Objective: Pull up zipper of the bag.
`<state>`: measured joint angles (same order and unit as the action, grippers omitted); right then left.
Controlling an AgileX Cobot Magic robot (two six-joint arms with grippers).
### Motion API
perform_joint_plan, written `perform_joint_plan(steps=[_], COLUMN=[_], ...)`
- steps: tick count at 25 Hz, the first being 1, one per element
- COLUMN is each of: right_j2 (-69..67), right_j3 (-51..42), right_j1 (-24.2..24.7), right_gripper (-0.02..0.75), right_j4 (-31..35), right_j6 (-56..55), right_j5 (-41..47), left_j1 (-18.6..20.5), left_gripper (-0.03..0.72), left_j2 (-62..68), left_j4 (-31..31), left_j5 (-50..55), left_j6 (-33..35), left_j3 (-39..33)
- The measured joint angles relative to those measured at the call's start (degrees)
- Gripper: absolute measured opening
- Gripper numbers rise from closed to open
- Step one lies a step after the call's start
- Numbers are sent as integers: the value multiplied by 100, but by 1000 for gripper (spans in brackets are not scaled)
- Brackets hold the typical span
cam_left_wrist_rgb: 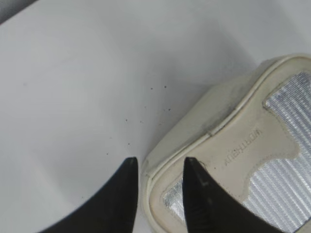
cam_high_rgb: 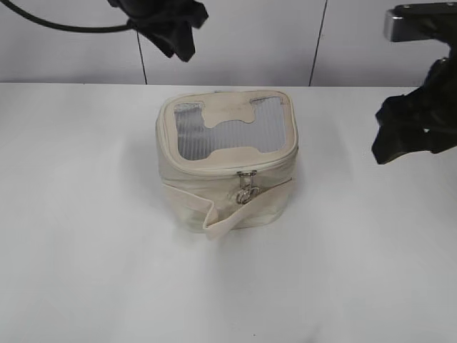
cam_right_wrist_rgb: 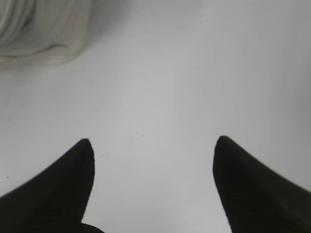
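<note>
The cream bag (cam_high_rgb: pixel 187 187) stands mid-table, its lid with the grey ribbed panel and bone-shaped patch (cam_high_rgb: pixel 230 118) facing up. The zipper track (cam_high_rgb: pixel 207 171) runs round the lid rim. Its silver pull and ring (cam_high_rgb: pixel 246 189) hang at the front, right of centre. My left gripper (cam_high_rgb: pixel 175 36) hovers above and behind the bag, open and empty. In the left wrist view its jaws (cam_left_wrist_rgb: pixel 160 162) frame a corner of the bag's lid (cam_left_wrist_rgb: pixel 243 141) from above. My right gripper (cam_high_rgb: pixel 400 139) is open and empty, right of the bag. Its wrist view shows the jaws (cam_right_wrist_rgb: pixel 153 143) over bare table and the bag's side (cam_right_wrist_rgb: pixel 39 29) at upper left.
The white table (cam_high_rgb: pixel 86 250) runs to a pale wall at the back. The bag's cream strap (cam_high_rgb: pixel 214 218) sticks out loose at its front. A black cable (cam_high_rgb: pixel 57 25) hangs at the upper left, and the right arm's mount (cam_high_rgb: pixel 418 21) is at the upper right.
</note>
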<state>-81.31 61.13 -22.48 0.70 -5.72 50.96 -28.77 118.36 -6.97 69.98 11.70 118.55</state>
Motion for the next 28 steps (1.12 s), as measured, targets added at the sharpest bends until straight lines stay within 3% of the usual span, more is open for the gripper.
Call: perform_joint_plan(steps=[5, 8, 14, 23, 28], right_j2=[476, 830, 1760, 2864, 3777], right_j3=[0, 0, -263, -1208, -1722], right_j1=[35, 35, 35, 35, 35], right_gripper=[591, 590, 587, 582, 577], right_j4=[-785, -918, -944, -903, -225], right_j6=[-513, -582, -596, -402, 477], right_j5=[555, 853, 1046, 1323, 1414], left_j1=[0, 0, 0, 0, 0], left_gripper=[249, 249, 249, 249, 249], left_j2=[-692, -1232, -2686, -5660, -7713], left_j4=[233, 472, 1043, 1133, 1133], left_j5=[-7, -13, 5, 5, -213], left_j6=[-552, -793, -1258, -1686, -1703], left_j3=[-231, -788, -2433, -4969, -6333])
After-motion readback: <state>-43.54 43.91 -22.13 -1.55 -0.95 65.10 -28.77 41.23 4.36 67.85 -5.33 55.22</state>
